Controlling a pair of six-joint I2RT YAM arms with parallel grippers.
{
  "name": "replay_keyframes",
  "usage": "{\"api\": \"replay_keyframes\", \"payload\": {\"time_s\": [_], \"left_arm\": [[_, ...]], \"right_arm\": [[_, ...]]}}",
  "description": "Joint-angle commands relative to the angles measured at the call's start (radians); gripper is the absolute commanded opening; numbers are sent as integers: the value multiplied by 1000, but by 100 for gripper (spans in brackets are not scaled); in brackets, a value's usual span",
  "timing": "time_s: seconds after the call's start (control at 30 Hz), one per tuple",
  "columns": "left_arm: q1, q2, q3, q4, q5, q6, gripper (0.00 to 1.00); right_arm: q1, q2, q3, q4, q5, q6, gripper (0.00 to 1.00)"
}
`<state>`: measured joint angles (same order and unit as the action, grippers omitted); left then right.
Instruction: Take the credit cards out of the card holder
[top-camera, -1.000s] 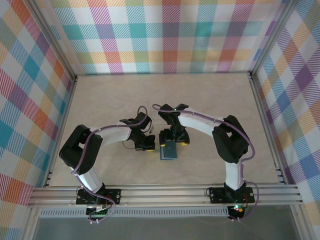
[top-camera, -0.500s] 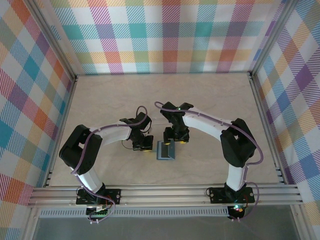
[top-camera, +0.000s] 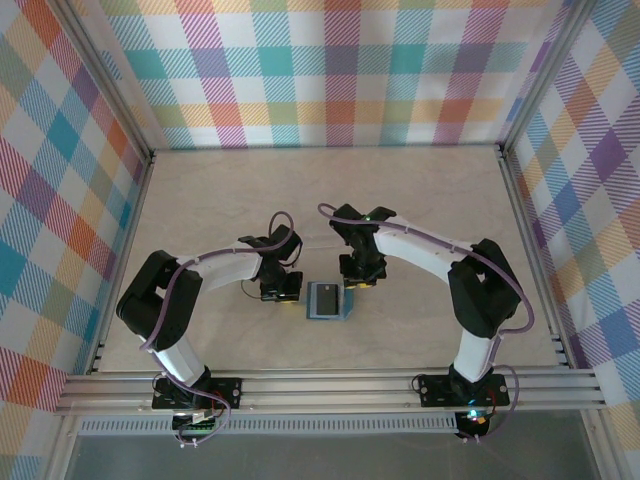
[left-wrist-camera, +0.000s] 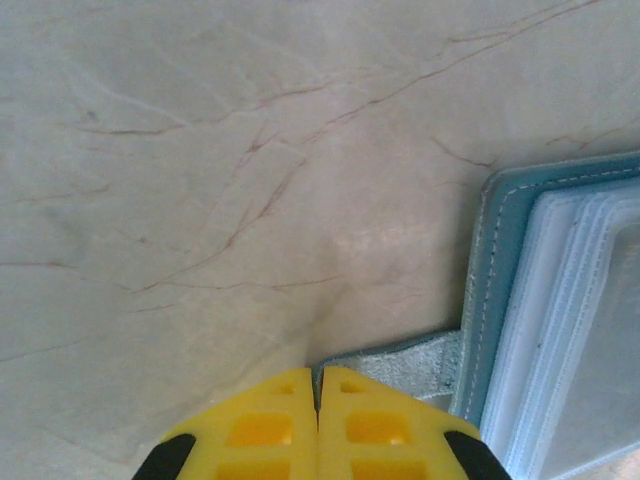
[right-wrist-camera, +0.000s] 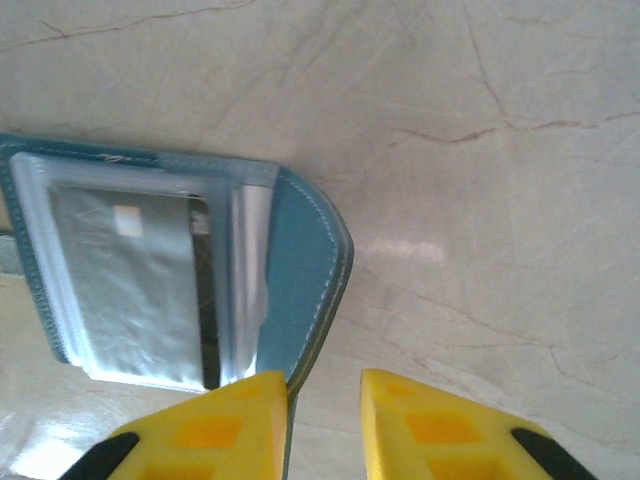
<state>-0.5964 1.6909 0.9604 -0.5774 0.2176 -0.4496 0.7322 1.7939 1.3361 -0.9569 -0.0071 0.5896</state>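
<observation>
Lying open on the marble-look table (top-camera: 430, 200), the teal card holder (top-camera: 313, 300) sits between the two grippers in the overhead view. It is at 3 o'clock from the left gripper (left-wrist-camera: 318, 388) and at about 8 o'clock from the right gripper (right-wrist-camera: 325, 388).

In the left wrist view, the left gripper's yellow fingers are pressed together with no gap. The holder's small suede tab (left-wrist-camera: 400, 362) reaches their tips from 2 o'clock. Whether the tab is pinned under them cannot be told.

In the right wrist view, the right gripper's fingers stand apart and grasp nothing. The holder's raised teal flap runs down to the inner edge of the finger on the picture's left side.

The credit cards (right-wrist-camera: 130, 290) are inside the holder, under clear sleeves (left-wrist-camera: 570, 330). One silvery card face shows, with a dark edge beside it at 3 o'clock. Seen from the right wrist, the card's long axis runs roughly from 12 to 6 o'clock, tilted slightly, and the card lies at 10 o'clock from the parted fingers. Both grippers are close to the holder, though the parted right one looks better placed to reach in. The pictures do not show which way the sleeve opens.
</observation>
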Motion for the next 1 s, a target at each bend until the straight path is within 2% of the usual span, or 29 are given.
{"api": "replay_keyframes", "payload": {"time_s": [0.0,0.17,0.3,0.47,0.67,0.77,0.97], "left_arm": [[11,-25,11,-67,-65,-5,0],[10,-30,6,-78,-87,-8,0],[11,-30,0,-83,-103,-10,0],[11,-24,-3,-73,-97,-14,0],[10,-20,-5,-60,-83,-14,0],[10,-25,-5,-56,-78,-14,0],[10,-47,3,-56,-66,-12,4]], "right_arm": [[-9,-11,-28,33,6,5,22],[-17,1,-51,82,4,7,20],[-21,26,-52,77,28,0,24],[-20,57,-73,77,59,4,39],[-21,77,-111,89,91,18,46],[-21,85,-117,78,122,19,58],[-20,90,-109,49,149,12,67]]}}
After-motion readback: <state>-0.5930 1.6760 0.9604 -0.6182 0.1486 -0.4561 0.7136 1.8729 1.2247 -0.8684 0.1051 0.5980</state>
